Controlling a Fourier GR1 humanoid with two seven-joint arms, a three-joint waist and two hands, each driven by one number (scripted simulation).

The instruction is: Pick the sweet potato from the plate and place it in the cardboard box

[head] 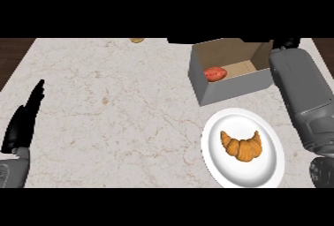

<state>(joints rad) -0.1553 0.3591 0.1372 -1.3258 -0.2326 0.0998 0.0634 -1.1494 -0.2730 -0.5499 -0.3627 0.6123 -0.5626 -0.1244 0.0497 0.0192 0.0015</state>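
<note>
1. Forearms come in from the lower edge, one at each side of the counter (pixel 117 110).
2. The left hand (pixel 23 119) shows near the left edge. Its fingers are straight, pressed together and pointing up the view. It holds nothing and lies well apart from everything else.
3. Only a short grey stub of the left forearm (pixel 13 172) shows in the bottom left corner.
4. The right forearm (pixel 303 97) runs up the right side, passing just beside the plate (pixel 261 172) and along the right wall of the box (pixel 235 86).
5. Of the right hand (pixel 287 43) only a small black part shows, past the box's far right corner at the top of the scene. The rest is cut off, so I cannot tell how it is held or whether it grips anything.
6. The sweet potato (pixel 215 73) lies inside the box, low against its left wall. It is reddish, and the near wall hides part of it.
7. The plate sits just in front of the box and carries a croissant (pixel 243 145) near its middle.
8. A small yellowish thing (pixel 136 40) lies at the far edge of the counter. It is half cut off and too small to name.
</note>
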